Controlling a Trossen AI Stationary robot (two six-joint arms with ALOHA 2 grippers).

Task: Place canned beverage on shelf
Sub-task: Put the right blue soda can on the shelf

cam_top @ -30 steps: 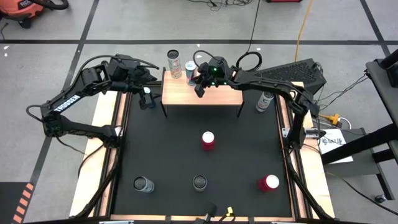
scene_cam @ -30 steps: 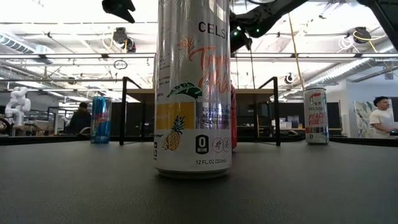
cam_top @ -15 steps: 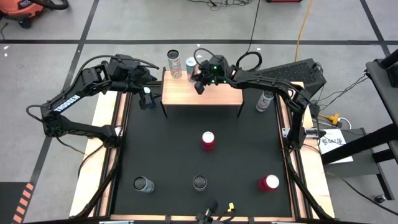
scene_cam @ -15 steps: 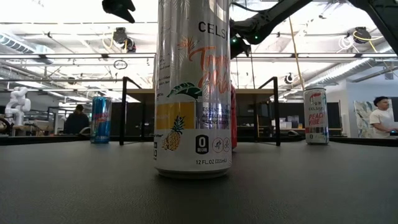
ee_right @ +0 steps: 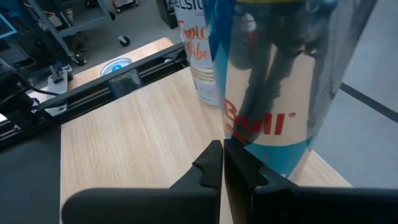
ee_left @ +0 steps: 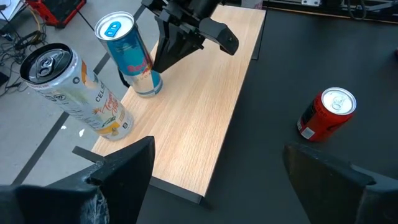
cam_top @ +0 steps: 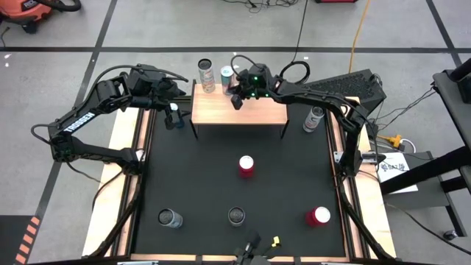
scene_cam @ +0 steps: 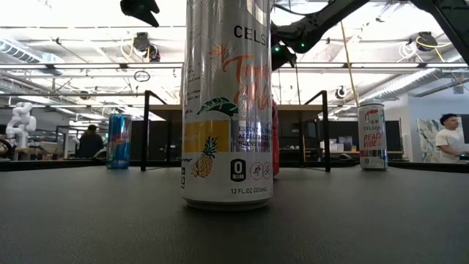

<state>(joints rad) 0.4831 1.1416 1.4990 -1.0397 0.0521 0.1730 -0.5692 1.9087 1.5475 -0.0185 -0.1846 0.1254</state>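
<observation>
The black mat (cam_top: 221, 184) is the biggest thing here, with spare cans standing on it so you can pick them one at a time. The shelf (cam_top: 250, 112) stands at its far edge.

The blue can (ee_left: 132, 56) stands upright on the shelf's far left corner, next to the white can (ee_left: 74, 93), so I think this one is placed. They sit close together, which leaves room for more.

Your right gripper (cam_top: 236, 98) is just beside the blue can. Only the right wrist view shows that its fingers (ee_right: 211, 163) are pressed together with nothing in them.

Your left gripper (ee_left: 211, 186) waits off the shelf's left end, spread wide and holding nothing.

The low view is blocked in the middle by one near can (scene_cam: 227, 103).
</observation>
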